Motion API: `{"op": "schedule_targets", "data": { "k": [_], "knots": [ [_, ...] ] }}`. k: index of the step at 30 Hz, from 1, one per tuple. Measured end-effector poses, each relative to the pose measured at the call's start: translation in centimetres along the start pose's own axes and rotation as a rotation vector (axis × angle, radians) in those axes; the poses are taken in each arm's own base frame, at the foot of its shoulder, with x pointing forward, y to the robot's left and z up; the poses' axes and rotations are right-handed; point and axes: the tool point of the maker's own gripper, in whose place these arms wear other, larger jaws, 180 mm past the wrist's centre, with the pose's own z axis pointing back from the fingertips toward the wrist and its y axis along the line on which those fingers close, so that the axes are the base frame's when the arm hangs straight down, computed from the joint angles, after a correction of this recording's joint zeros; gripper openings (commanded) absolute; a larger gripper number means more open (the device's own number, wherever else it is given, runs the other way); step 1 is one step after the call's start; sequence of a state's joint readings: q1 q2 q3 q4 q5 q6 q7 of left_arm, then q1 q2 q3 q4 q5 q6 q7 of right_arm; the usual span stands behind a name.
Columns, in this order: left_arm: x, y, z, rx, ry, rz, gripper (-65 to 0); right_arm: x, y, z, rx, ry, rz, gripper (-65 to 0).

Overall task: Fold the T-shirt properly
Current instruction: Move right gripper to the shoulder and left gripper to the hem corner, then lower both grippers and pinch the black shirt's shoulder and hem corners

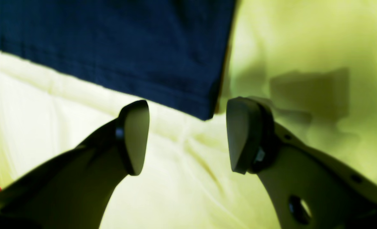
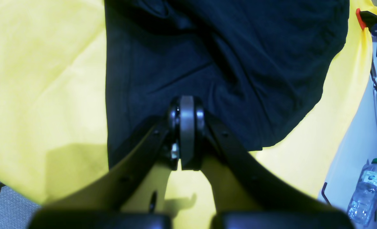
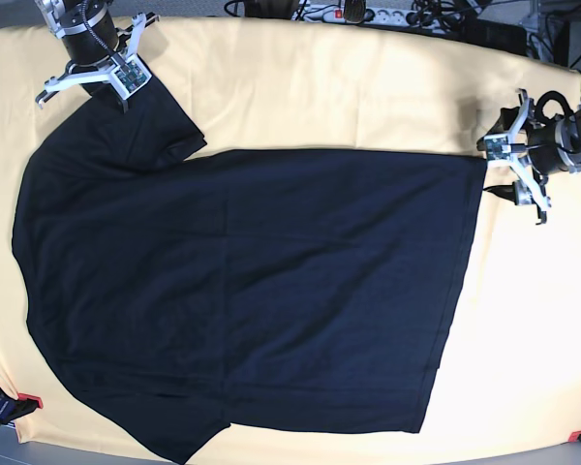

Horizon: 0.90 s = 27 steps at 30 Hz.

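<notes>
I have the T-shirt (image 3: 242,291) spread flat over the yellow cloth (image 3: 320,87) that covers the worktop, reaching from its left edge past the middle. My right tool (image 2: 187,133), pressed together, sits at the sleeve near the far left corner; whether fabric is caught between its pads I cannot tell. My left tool (image 1: 188,136) stands spread just off the hem corner (image 1: 204,109) near the right edge, pinching nothing, placed as if to grip that corner for a fold, I judge. A clamp (image 2: 371,20) grips the cloth's edge and a water bottle (image 2: 365,192) stands off the worktop; nothing blocks either arm.
</notes>
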<state>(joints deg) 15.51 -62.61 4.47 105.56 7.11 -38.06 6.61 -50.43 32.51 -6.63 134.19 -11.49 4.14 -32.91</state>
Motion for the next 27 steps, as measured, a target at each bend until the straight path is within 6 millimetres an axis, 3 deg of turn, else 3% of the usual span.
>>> {"op": "schedule_targets", "data": {
  "k": [7,18,27],
  "knots": [
    [-1.7,-0.3,-1.8,-0.049,0.051,-0.028,-26.4,-0.3,0.3,0.1,0.008,0.008,-0.001,-65.0],
    [-0.8,3.8,-1.7,0.062,0.029,-0.036,-26.4,0.0,0.6,0.1,0.004,0.007,-0.041,-65.0],
    [-0.2,2.3,-2.0,-0.016,0.0,-0.021,-26.4,0.0,0.7,0.1,0.004,0.007,-0.044,-65.0]
  ]
}}
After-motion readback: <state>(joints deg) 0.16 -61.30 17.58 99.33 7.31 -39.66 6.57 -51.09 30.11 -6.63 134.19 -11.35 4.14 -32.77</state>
